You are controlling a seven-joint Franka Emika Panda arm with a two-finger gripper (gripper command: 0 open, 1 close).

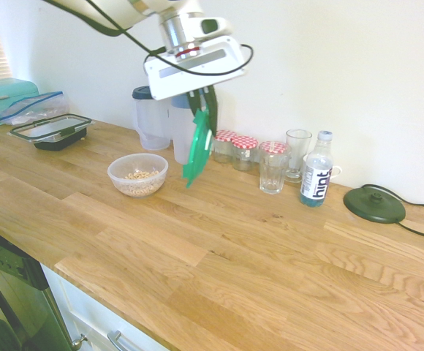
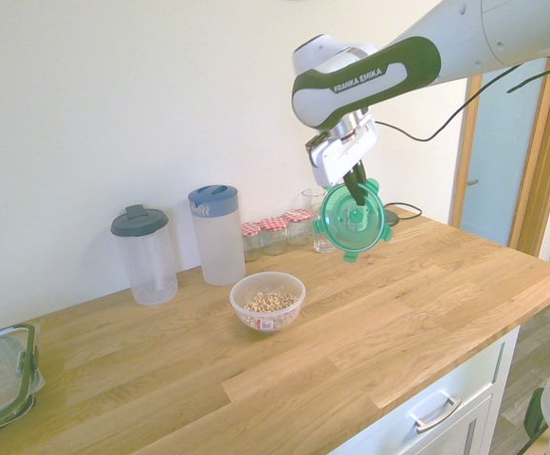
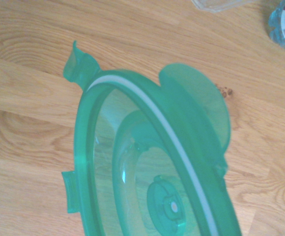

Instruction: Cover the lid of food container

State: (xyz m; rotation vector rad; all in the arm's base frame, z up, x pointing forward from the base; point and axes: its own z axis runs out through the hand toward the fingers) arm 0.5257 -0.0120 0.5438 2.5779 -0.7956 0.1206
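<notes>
One green lid point(image 1: 196, 151) is hanging nearly on edge, clamped at its rim in the pincer point(image 1: 202, 111). Grain-filled food container point(image 1: 137, 174) is sitting on the surface point(image 1: 219, 248) below the pincer, off toward the jugs' side; lid needs levelling.

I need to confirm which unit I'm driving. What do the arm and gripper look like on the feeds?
White arm with dark green joint bands, one lettered FRANKA EMIKA in white. A silver wrist ring with a red line sits above a flat white rectangular gripper body with slim dark fingers. A black cable loops along the arm to the gripper.
</notes>
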